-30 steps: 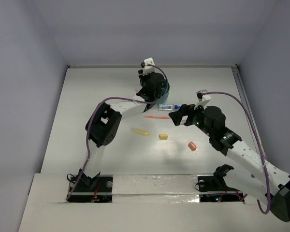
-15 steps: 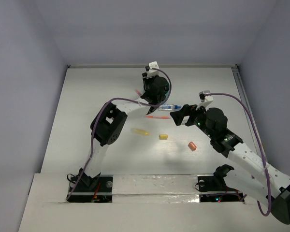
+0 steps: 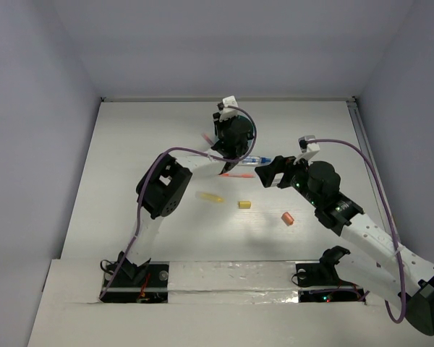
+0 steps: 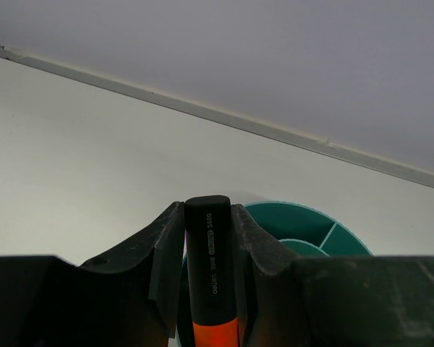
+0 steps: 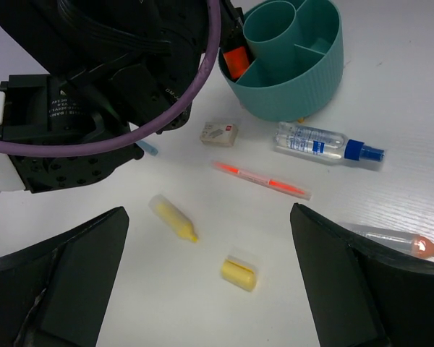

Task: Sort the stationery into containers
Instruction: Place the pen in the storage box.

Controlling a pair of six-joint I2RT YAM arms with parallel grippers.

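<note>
Spanning the whole scene, a flat white table [image 3: 130,144] is seen carrying every loose item. The left arm is stretched to the far middle of the table, and its claw [image 4: 207,210] is clenched on a black marker with an orange section [image 4: 208,260], held upright directly over the round teal plastic organizer [image 5: 289,79]. The marker's orange end is seen at an outer cell on the organizer's arm side, though how deep it sits cannot be told. The right claw [image 5: 208,217] is spread wide with nothing between its fingers, hovering above the table near the scattered pieces. Just beside the organizer, a clear plastic bottle with a blue cap [image 5: 318,139] is laid flat. Near it, a thin orange-red pen [image 5: 260,179] is laid. A stubby yellow marker [image 5: 172,217] is found further towards the arms, with a small yellow capped bit [image 5: 240,271] near it. A small white eraser [image 5: 219,131] is lying close to the organizer's base, and a tiny orange bit [image 3: 288,217] is lying well apart, nearer the right arm.
</note>
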